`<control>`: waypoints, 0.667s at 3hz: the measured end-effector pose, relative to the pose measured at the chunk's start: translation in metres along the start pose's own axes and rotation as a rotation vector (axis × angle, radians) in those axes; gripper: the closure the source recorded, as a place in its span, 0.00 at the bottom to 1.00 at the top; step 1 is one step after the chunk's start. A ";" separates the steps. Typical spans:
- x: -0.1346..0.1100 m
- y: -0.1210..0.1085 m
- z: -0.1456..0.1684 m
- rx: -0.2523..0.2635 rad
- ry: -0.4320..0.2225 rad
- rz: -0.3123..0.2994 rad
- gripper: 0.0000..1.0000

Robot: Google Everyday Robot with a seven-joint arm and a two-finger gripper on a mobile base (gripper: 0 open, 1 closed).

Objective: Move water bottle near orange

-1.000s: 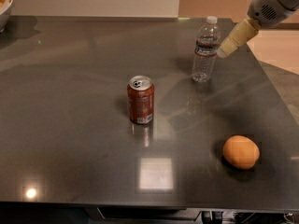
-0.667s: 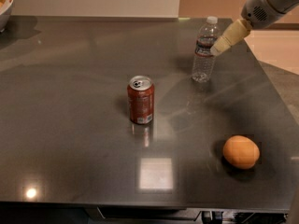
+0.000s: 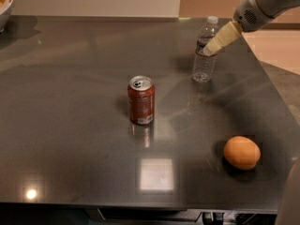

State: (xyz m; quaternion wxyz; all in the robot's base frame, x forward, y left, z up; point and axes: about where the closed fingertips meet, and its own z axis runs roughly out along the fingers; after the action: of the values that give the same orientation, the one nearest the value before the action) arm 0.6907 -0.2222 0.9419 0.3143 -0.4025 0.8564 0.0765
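Observation:
The water bottle is clear and ribbed with a white cap and a dark label band. It stands upright at the back right of the dark table. The orange lies at the front right of the table, well apart from the bottle. My gripper reaches in from the upper right on a grey arm. Its tan fingertips overlap the bottle at the label band.
A reddish-brown soda can stands upright near the table's middle, left of the bottle. A white bowl sits at the back left corner. The table's right edge runs just beyond the bottle and the orange.
My gripper has moved left and down toward the bottle and now overlaps its label band. The bottle, can and orange have not moved.

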 end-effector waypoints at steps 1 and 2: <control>-0.004 0.003 0.007 -0.021 -0.007 -0.006 0.02; -0.007 0.010 0.012 -0.052 -0.017 -0.025 0.20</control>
State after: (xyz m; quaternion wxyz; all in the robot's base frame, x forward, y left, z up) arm 0.6926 -0.2067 0.9356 0.3120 -0.4207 0.8462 0.0983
